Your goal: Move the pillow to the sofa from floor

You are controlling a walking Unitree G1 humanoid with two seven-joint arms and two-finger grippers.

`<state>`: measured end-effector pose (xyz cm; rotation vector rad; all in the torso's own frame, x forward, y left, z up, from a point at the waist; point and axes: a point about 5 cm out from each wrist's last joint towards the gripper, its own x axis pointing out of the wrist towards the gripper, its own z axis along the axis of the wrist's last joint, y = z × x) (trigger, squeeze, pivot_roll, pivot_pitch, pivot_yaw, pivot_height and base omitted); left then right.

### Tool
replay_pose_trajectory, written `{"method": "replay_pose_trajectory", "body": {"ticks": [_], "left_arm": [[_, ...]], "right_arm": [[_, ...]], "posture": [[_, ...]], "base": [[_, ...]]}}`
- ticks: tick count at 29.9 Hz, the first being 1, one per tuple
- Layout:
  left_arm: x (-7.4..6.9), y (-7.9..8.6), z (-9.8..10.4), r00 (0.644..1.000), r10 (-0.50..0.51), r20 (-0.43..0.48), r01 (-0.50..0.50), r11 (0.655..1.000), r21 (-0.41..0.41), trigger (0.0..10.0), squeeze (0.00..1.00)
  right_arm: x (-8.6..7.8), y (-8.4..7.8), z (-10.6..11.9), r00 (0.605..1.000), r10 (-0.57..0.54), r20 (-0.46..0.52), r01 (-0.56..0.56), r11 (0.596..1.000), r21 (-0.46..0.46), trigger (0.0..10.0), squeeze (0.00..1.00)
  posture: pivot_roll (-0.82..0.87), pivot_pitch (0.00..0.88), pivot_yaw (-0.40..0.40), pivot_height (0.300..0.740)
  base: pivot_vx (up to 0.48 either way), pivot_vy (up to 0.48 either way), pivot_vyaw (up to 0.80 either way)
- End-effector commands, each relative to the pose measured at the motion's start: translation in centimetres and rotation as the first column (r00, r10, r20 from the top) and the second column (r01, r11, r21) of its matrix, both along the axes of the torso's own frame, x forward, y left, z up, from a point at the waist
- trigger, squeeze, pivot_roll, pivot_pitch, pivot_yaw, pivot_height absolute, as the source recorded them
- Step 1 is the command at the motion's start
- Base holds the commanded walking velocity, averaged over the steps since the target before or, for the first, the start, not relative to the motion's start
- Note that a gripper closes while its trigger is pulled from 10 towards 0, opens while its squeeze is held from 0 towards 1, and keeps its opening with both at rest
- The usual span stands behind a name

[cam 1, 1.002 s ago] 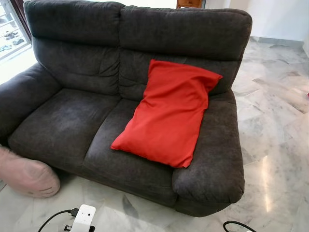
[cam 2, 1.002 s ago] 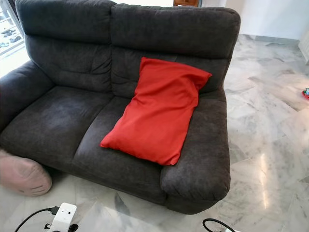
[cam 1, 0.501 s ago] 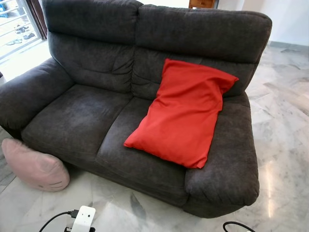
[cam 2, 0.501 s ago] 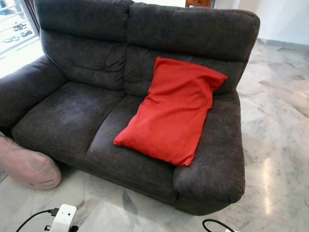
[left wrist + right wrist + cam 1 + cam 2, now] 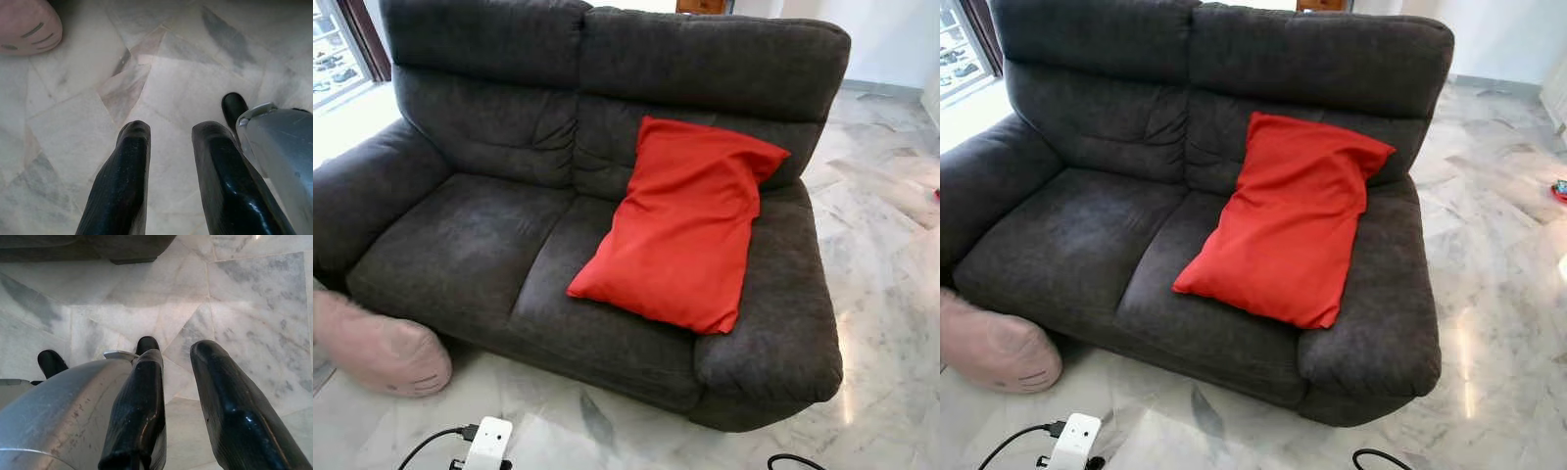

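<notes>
A dark grey two-seat sofa [image 5: 460, 245] stands on a pale marble floor [image 5: 891, 274]. A red pillow [image 5: 683, 227] lies on the sofa's right seat cushion, its upper end leaning against the backrest and its right edge resting against the right armrest. A pink pillow [image 5: 380, 351] with a stitched face sits on the floor, touching the front of the sofa at its left corner, below the left armrest. Near the lower edge of the head views, the small white device [image 5: 487, 443] with a black cable [image 5: 431, 441] is the camera on the left tool, held above the floor in front of the sofa.

The left wrist view adds what the head views leave out: the left tool [image 5: 170, 134] hangs over bare marble with its two black fingers a modest gap apart and nothing between them, and the pink pillow [image 5: 27, 24] sits in one corner of that picture, well apart from the fingertips. The right wrist view shows the right tool [image 5: 181, 355] likewise parted and empty over the floor, with the dark base of the sofa [image 5: 98, 247] along the far edge.
</notes>
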<state>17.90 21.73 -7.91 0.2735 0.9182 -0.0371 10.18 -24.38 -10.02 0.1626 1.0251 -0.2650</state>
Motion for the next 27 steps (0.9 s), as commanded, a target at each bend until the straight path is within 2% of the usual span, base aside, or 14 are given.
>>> {"method": "replay_pose_trajectory", "body": {"ticks": [1, 27], "left_arm": [[-0.17, -0.29, -0.17, 0.999, -0.026, -0.020, 0.026, 1.000, 0.000, 10.0, 0.00], [-0.48, -0.51, -0.38, 0.999, -0.010, -0.031, 0.010, 1.000, -0.011, 10.0, 0.00]], "right_arm": [[-0.35, -0.28, 0.00, 1.000, 0.001, -0.005, -0.001, 1.000, -0.003, 10.0, 0.00], [-0.23, -0.42, 0.05, 0.999, -0.034, 0.003, 0.034, 0.999, -0.003, 10.0, 0.00]], "posture": [[-0.07, 0.100, 0.006, 0.740], [-0.06, 0.124, 0.001, 0.740]], "base": [[0.000, 0.292, 0.00], [0.000, 0.289, 0.00]]}}
